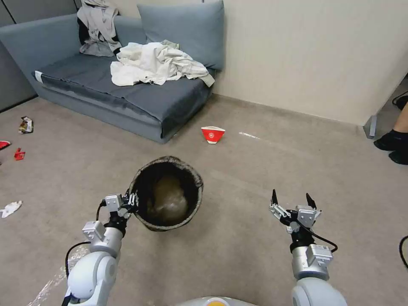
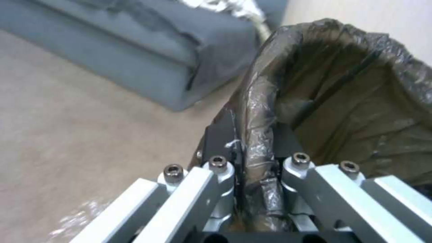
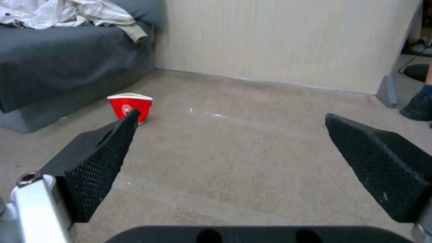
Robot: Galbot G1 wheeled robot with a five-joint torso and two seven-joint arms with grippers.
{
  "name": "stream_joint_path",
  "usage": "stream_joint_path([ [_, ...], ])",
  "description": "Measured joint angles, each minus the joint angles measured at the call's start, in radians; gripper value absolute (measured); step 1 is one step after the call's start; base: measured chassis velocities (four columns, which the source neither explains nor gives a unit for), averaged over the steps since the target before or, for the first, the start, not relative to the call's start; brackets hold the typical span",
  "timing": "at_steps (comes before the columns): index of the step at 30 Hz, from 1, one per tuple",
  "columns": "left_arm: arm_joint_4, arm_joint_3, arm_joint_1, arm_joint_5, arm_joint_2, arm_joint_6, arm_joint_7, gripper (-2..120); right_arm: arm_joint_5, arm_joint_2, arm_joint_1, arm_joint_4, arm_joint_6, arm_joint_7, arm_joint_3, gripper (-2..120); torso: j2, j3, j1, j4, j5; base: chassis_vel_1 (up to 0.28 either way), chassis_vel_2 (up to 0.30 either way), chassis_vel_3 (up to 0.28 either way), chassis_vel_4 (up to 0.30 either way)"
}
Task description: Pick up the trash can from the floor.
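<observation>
The trash can [image 1: 168, 195] is a round bin lined with a dark translucent bag folded over its rim; I look almost straight down into its mouth. My left gripper [image 1: 132, 199] is shut on the near-left rim. In the left wrist view the bag-wrapped rim [image 2: 256, 111] runs between the two black pads of the left gripper [image 2: 254, 138], and the bin's inside [image 2: 351, 101] opens beyond. The can looks tilted and held above the floor [image 1: 255, 170], though its base is hidden. My right gripper [image 1: 292, 199] hovers open to the can's right, holding nothing, fingertips spread wide [image 3: 231, 114].
A red-and-white paper bowl [image 1: 212, 134] [image 3: 130, 106] stands on the carpet by the grey sofa [image 1: 106, 93], which carries loose clothes. Scraps of litter [image 1: 19, 154] lie at the far left. A person's feet [image 1: 393, 142] rest at the right edge near the wall.
</observation>
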Motion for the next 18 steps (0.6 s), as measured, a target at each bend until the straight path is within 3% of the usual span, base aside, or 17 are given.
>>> stream_joint_path([
  [7,-0.088,-0.010,0.038,-0.041,0.001,-0.011,0.038,6,0.000,0.001,0.002,0.001,0.001,0.001,0.001,100,0.000,0.000,0.000,-0.0001,0.0002,0.000,0.000,0.000,0.000],
  [18,-0.120,-0.013,0.062,-0.065,-0.016,-0.004,0.037,6,0.006,0.004,0.010,0.009,0.014,0.005,0.000,100,0.000,0.000,0.000,0.0001,0.0001,0.000,0.000,0.000,0.000],
])
